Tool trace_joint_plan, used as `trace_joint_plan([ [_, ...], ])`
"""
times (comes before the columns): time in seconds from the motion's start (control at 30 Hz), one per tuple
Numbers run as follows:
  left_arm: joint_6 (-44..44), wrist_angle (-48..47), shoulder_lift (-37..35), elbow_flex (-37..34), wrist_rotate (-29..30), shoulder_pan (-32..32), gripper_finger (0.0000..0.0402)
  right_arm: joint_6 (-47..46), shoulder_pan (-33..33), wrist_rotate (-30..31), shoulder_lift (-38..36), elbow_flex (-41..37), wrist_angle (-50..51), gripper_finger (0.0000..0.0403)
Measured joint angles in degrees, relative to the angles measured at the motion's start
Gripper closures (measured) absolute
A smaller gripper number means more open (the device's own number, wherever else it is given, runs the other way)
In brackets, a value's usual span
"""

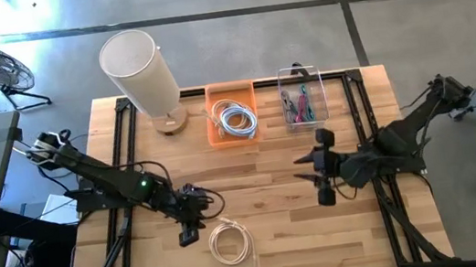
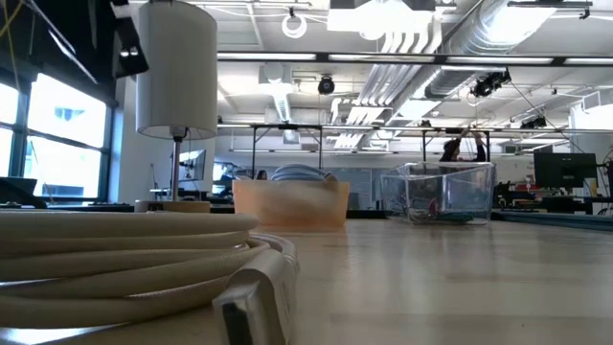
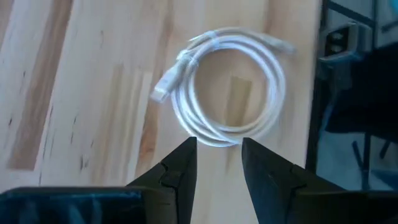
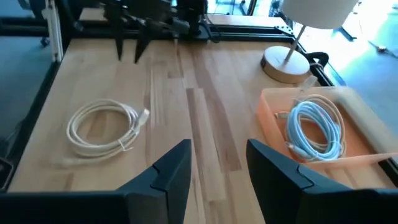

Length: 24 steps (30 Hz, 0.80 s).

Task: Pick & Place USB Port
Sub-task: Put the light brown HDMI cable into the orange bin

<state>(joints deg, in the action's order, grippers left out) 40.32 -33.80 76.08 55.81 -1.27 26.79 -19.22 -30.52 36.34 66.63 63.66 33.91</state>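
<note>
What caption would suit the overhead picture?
Left gripper open beside a coiled white cable; right gripper moves over the right side of the table.

There were two white cables, one on the bench (image 1: 326, 242) at (image 1: 231, 242) and one in the orange bin (image 1: 219, 134) at (image 1: 236, 118). There was one lamp (image 1: 140, 73) and one clear box (image 1: 298, 74).

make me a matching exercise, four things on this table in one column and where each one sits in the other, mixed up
Things:
1. cream coiled cable
2. pale blue coiled cable
3. lamp
4. pink and green items

Places:
A. in the clear bin
B. on the bare wood in front of the left gripper, whose jaws are apart
C. in the orange tray
D. at the table's far left corner

Pairs: 1-B, 2-C, 3-D, 4-A
</note>
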Motion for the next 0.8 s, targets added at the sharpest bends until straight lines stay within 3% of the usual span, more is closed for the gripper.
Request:
trace_joint_plan([
  [0.27,9.3,5.7,3.0,0.0,0.0,-0.1,0.0277,9.1,-3.4,0.0,-1.1,-0.1,-5.7,0.0256],
  [0.43,17.8,7.6,6.0,0.1,0.9,-0.1,0.0277,9.2,-4.2,-3.9,-4.3,-0.1,-5.4,0.0256],
  [0.6,22.5,6.5,11.2,1.0,8.3,0.3,0.0289,9.0,-5.3,-5.6,-6.8,-0.1,-5.4,0.0256],
  [0.8,23.6,6.0,17.6,5.2,7.1,0.2,0.0321,9.2,-6.8,-7.3,-7.7,-0.1,-5.2,0.0256],
])
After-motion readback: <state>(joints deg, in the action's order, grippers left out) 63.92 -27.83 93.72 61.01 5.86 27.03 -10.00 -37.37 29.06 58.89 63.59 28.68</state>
